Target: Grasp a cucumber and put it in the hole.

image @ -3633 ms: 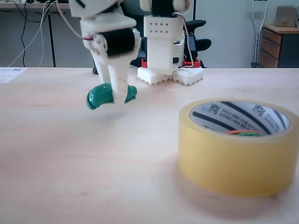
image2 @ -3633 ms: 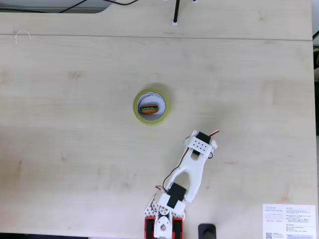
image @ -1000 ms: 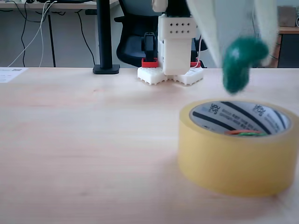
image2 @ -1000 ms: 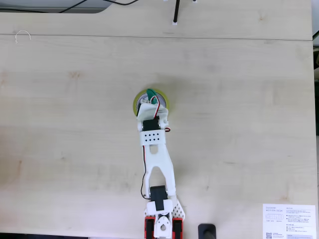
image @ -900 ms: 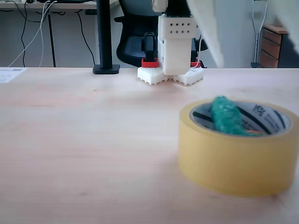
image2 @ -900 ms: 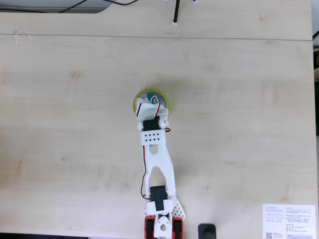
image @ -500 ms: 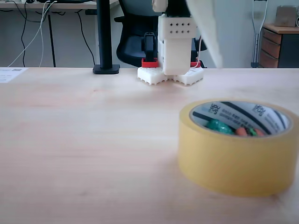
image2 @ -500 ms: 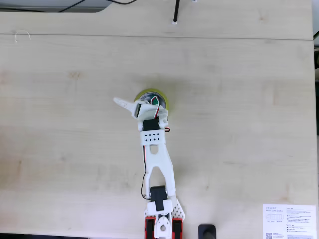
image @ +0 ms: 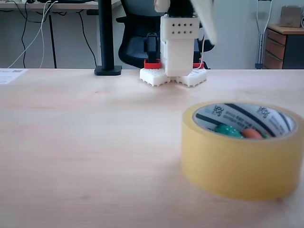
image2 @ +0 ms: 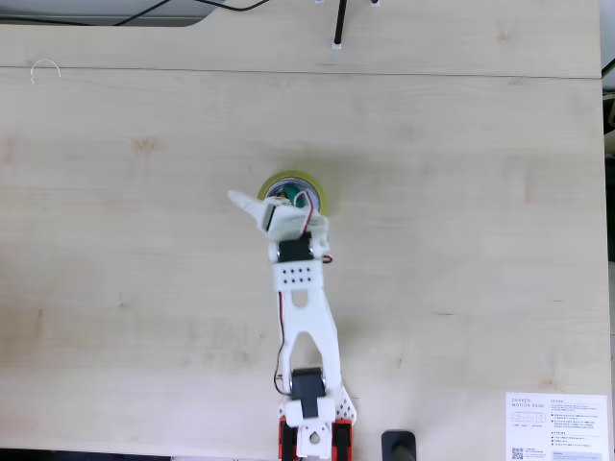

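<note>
The dark-green cucumber lies inside the hole of the yellowish tape roll, next to an orange piece. In the top-down fixed view a sliver of the cucumber shows in the tape roll beside the arm's wrist. My gripper hovers over the near-left edge of the roll and is open, one finger splayed out to the left, holding nothing. In the low fixed view a blurred white finger hangs high above the table, behind the roll.
The arm's white and red base stands at the table's far side in the low view, beside a black pole foot. A printed sheet lies at the bottom right corner in the top-down view. Bare wood surrounds the roll.
The gripper carried the cucumber over the roll, opened and let it go; the cucumber dropped into the hole and settled beside the orange piece. The arm has drawn back slightly.
</note>
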